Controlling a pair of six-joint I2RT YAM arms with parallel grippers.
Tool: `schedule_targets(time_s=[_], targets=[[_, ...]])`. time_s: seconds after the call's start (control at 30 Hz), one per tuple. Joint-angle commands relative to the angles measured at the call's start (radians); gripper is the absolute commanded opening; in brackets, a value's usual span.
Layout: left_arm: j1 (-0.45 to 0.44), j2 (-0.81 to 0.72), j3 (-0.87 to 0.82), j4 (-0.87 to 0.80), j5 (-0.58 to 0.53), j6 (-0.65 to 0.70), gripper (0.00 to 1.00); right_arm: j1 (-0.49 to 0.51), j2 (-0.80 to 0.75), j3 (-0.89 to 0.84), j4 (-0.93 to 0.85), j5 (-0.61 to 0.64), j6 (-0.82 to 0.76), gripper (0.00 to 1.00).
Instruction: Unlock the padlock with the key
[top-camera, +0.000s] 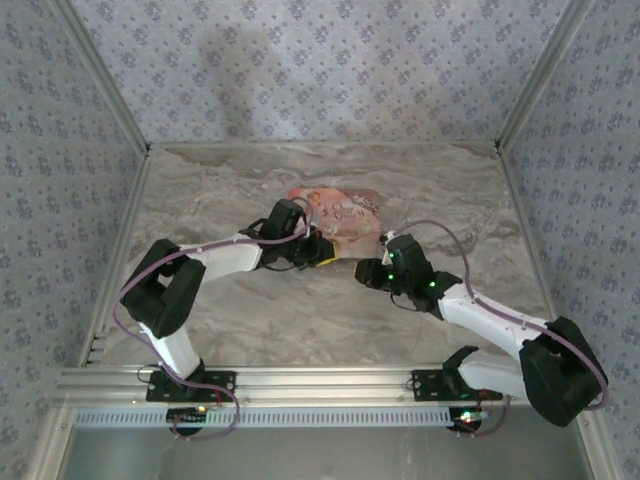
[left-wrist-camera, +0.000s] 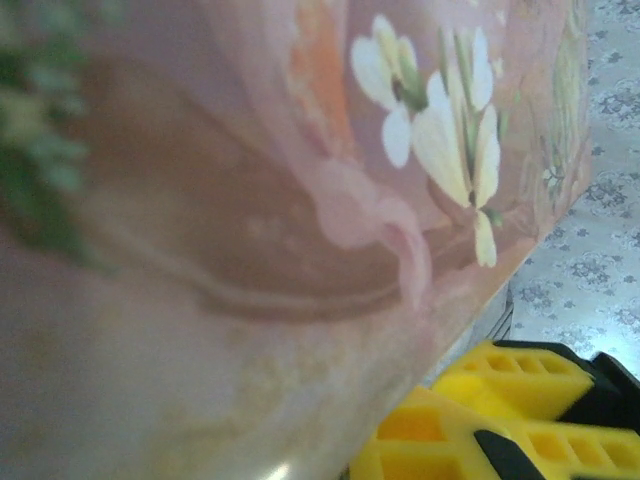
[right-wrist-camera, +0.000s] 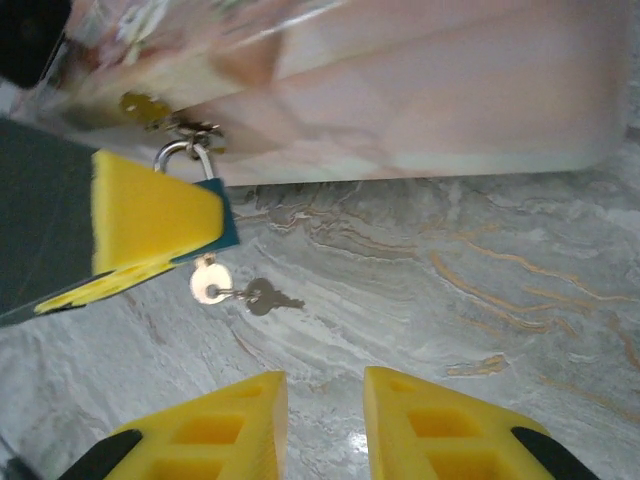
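Observation:
In the right wrist view the blue padlock (right-wrist-camera: 229, 216) hangs at the middle of the pink box's (right-wrist-camera: 430, 90) front side, its metal shackle (right-wrist-camera: 186, 158) hooked through the box's latch. A yellow finger (right-wrist-camera: 150, 215) of my left gripper (top-camera: 318, 252) covers most of its body, shut on it. A silver round-headed key (right-wrist-camera: 208, 284) sticks out from under the padlock. A ring joins it to a second, darker key (right-wrist-camera: 268, 297) hanging above the table. My right gripper (right-wrist-camera: 325, 400) is open a short way in front of the keys, nothing between its fingers. The left wrist view has the box (left-wrist-camera: 250, 200) very close.
The pink illustrated box (top-camera: 335, 213) lies mid-table beyond both grippers. The marble tabletop (right-wrist-camera: 450, 290) to the right of the keys is bare. Patterned walls (top-camera: 320, 70) close in the back and sides. My right gripper (top-camera: 376, 270) sits just right of the left one.

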Motion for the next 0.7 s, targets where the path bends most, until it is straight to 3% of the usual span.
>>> schedule_targets(time_s=[0.0,0.13,0.67], targets=[[-0.005,-0.05,0.055,-0.036,0.001,-0.002,0.0,0.051,0.024,0.082,-0.114,0.127,-0.146,0.3],[-0.006,-0.053,0.059,-0.03,0.008,-0.014,0.0,0.105,0.076,0.149,-0.142,0.181,-0.203,0.38],[0.012,-0.048,0.066,0.047,0.088,-0.11,0.0,0.185,0.182,0.226,-0.037,0.295,-0.3,0.42]])
